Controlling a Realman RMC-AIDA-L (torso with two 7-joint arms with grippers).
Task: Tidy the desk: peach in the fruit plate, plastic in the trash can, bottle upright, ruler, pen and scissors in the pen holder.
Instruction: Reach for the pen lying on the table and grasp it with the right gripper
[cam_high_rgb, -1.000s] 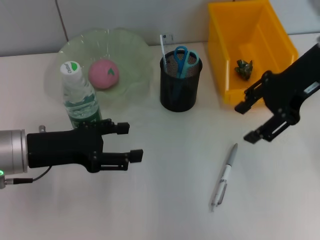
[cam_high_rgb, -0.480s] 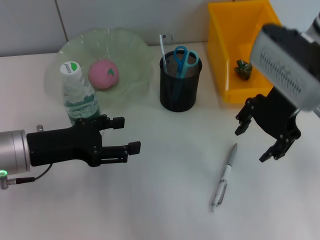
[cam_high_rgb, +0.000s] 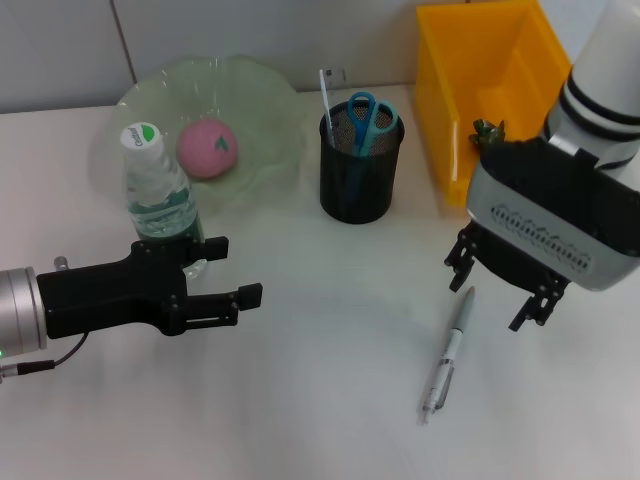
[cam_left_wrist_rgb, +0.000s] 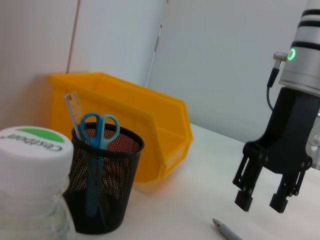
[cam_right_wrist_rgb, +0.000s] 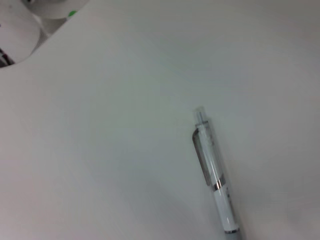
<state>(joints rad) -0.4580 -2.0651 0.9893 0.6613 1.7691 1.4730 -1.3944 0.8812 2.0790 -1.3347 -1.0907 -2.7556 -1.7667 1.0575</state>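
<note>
Right gripper (cam_high_rgb: 497, 297) has swung from beside the yellow bin (cam_high_rgb: 440, 110) to directly over the pen's (cam_high_rgb: 447, 352) upper end, pointing down, jaws spread with nothing between them. Pen hasn't moved: flat on the tabletop (cam_high_rgb: 320, 420), tip end toward the bin, clip end toward the near edge; wrist view shows it lying alone (cam_right_wrist_rgb: 215, 172). Left gripper (cam_high_rgb: 235, 275) has pulled back toward the left edge, jaws parted and empty, just in front of the upright water bottle (cam_high_rgb: 160, 200). Unchanged: peach (cam_high_rgb: 207, 146) in the green fruit plate (cam_high_rgb: 270, 100), scissors (cam_high_rgb: 367, 118) and ruler (cam_high_rgb: 326, 95) standing in the mesh pen holder (cam_high_rgb: 358, 180), crumpled plastic (cam_high_rgb: 487, 131) in the bin.
</note>
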